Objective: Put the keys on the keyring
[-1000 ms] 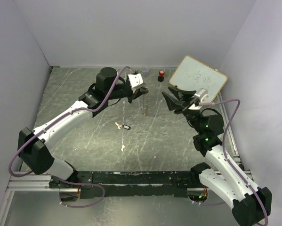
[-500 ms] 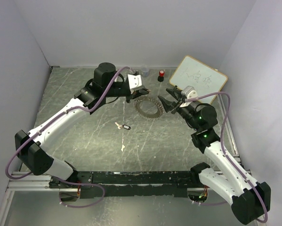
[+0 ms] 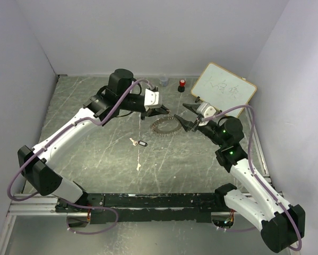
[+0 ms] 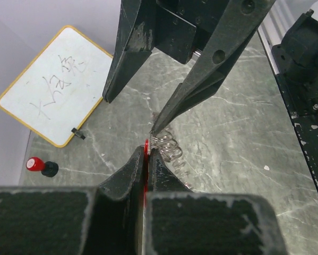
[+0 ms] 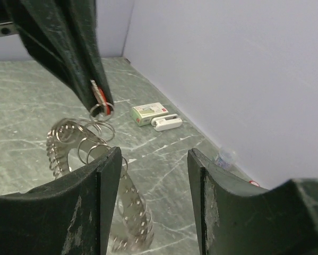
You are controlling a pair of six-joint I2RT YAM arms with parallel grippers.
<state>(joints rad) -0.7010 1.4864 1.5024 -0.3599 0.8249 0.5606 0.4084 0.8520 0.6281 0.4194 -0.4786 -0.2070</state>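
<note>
Shows the large, thin, dark-grey toothed metal keyring turned from edge-on upright to a flatter tilt and carried slightly lower. Shows the right pincer swung left and down to the ring's right edge, jaws spread wider than a second ago. Shows the left pincer shifted slightly down and right.

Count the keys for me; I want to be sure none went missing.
2. A black-tagged key lies on the table; a red-headed one is pinched in the left gripper at the ring. A pale scrap nearer the bases might be another.
</note>
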